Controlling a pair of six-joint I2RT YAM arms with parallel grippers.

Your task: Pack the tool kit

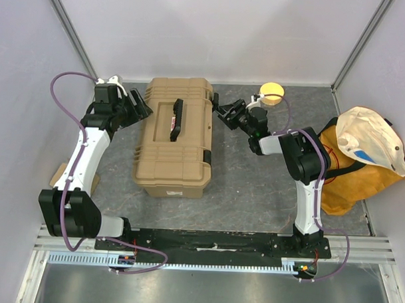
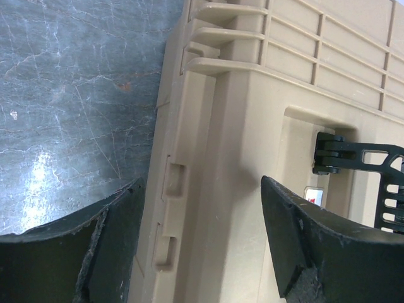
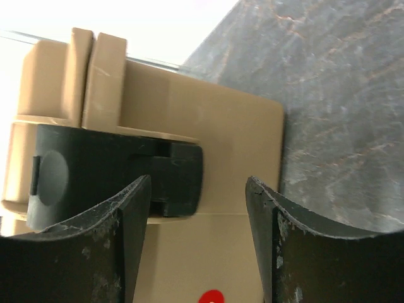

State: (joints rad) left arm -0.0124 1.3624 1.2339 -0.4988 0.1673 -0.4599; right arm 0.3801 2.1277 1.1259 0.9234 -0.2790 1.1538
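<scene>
"Toolbox [image 1: 176, 150]: where does it sit?"

"Left of the middle of the table [image 1: 254, 186], lid shut, black handle [image 1: 176, 118] on top. Whatever is inside is hidden."

"And the left tool [image 1: 143, 109]?"

"At the box's 10 o'clock corner, jaws spread wide, one finger over the lid and the other over the table, gripping nothing."

"The right tool [image 1: 223, 117]?"

"At the box's 2 o'clock, jaws apart in front of a black latch [image 3: 113, 170], holding nothing."

"Any other container?"

"An orange-yellow bag [image 1: 351, 186] at the table's 3 o'clock, with a pale flap [image 1: 372, 141] across its mouth."
</scene>
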